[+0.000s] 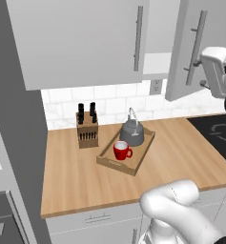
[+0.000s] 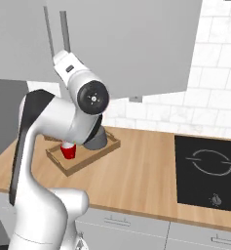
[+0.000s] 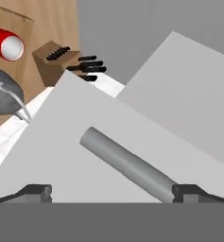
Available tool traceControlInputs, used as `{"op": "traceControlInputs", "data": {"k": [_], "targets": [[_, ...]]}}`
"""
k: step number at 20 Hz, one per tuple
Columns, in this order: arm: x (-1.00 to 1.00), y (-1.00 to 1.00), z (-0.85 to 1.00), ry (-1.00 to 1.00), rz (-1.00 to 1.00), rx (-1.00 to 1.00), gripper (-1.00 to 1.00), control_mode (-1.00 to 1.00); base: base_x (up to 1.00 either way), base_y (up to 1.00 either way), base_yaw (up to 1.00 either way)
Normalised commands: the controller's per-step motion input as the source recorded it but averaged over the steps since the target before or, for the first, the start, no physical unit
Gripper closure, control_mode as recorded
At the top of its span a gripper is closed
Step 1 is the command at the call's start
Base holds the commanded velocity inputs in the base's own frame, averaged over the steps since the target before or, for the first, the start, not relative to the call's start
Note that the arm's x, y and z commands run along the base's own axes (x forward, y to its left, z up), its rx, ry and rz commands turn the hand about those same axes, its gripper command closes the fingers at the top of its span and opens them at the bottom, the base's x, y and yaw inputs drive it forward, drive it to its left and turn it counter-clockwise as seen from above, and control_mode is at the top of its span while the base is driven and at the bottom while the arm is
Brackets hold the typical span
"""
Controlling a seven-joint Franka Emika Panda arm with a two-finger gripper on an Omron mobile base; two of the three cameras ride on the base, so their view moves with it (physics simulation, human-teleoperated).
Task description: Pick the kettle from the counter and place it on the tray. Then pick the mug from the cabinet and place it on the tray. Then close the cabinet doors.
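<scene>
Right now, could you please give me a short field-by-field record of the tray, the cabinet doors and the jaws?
tray: on counter, beside knife block
kettle: on tray
mug: on tray, upright
left cabinet door: about shut
right cabinet door: ajar
gripper: jaws open, astride the door's bar handle

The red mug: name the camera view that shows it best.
Left base view: the red mug stands unobstructed on the tray, handle and pale inside visible. In the right base view the arm hides at most a bit of its top; the hand view shows it small in a corner.
</scene>
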Motion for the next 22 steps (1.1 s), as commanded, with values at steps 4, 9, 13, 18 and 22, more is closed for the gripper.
{"op": "traceControlInputs", "data": {"k": [4,9,13,18,22], "targets": [[0.88,0.19,-0.13,0.15,0.0,-0.11,-1.0,-1.0,0.0,0.0,0.0],[0.8,0.14,-0.22,0.16,0.0,-0.14,-1.0,-1.0,0.0,0.0,0.0],[0.75,0.11,-0.29,0.13,0.0,-0.14,-1.0,-1.0,0.0,0.0,0.0],[0.55,0.06,-0.31,0.08,-0.02,-0.15,-1.0,-1.0,0.0,0.0,0.0],[0.62,0.0,-0.35,0.08,-0.04,-0.15,-1.0,-1.0,0.0,0.0,0.0]]}}
